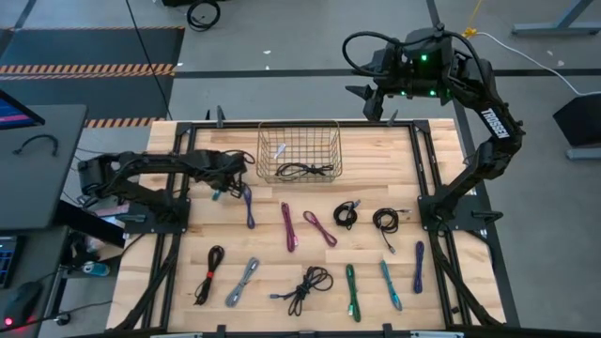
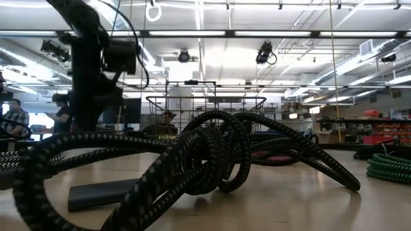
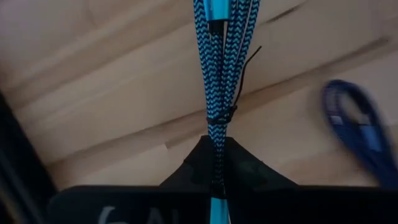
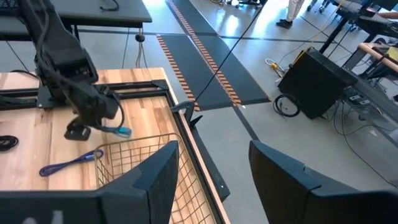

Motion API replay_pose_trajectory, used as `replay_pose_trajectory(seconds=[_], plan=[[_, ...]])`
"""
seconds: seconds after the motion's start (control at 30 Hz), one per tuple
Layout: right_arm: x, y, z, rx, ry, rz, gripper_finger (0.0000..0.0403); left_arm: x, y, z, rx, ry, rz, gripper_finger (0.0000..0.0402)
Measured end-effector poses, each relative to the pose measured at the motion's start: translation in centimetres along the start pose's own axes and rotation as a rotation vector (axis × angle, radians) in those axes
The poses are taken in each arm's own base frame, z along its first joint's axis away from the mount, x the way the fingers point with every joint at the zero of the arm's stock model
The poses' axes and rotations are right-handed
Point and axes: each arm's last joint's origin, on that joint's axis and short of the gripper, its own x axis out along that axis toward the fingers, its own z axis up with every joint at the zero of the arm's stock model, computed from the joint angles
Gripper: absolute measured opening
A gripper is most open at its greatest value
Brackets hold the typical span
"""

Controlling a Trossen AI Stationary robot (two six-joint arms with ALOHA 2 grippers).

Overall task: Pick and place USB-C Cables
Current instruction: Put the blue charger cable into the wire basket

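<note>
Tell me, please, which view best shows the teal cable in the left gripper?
The left wrist view: the teal cable fills it, pinched in the left gripper. The right wrist view shows an end; the high view barely; the low none.

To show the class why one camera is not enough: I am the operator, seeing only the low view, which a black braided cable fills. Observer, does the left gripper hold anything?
Observer: Yes; the left wrist view shows the left gripper shut on a teal braided cable bundle.
Operator: Anything in the metal wire basket?
Observer: The high view shows a black cable lying inside it.
Operator: The right gripper?
Observer: Open, near the table's far edge, right of the basket.
</note>
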Motion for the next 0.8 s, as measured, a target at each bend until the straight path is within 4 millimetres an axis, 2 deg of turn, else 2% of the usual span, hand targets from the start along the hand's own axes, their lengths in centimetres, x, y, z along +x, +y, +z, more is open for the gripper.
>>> replay_pose_trajectory(seconds=[0.17, 0.4, 0.5, 0.67, 0.8], plan=[[0.0, 0.0, 0.0, 0.000, 0.001, -0.002, 0.0201, -5.6, 0.3, 2.0, 0.018, -0.152, -0.023, 0.0019], [0.0, 0.0, 0.0, 0.000, 0.001, -0.002, 0.0200, -16.2, 0.9, 5.7, 0.114, -0.541, -0.057, 0.0018], [0.0, 0.0, 0.0, 0.000, -0.002, -0.002, 0.0200, -19.9, 0.9, 7.3, 0.156, -0.669, -0.055, 0.0018], [0.0, 0.0, 0.2, 0.003, -0.022, -0.006, 0.0200, -23.1, -0.4, 10.4, 0.305, -0.732, -0.109, 0.0018], [0.0, -0.1, 0.3, 0.005, -0.030, -0.008, 0.0200, -22.4, -3.3, 13.1, 0.477, -0.685, -0.175, 0.0018]])
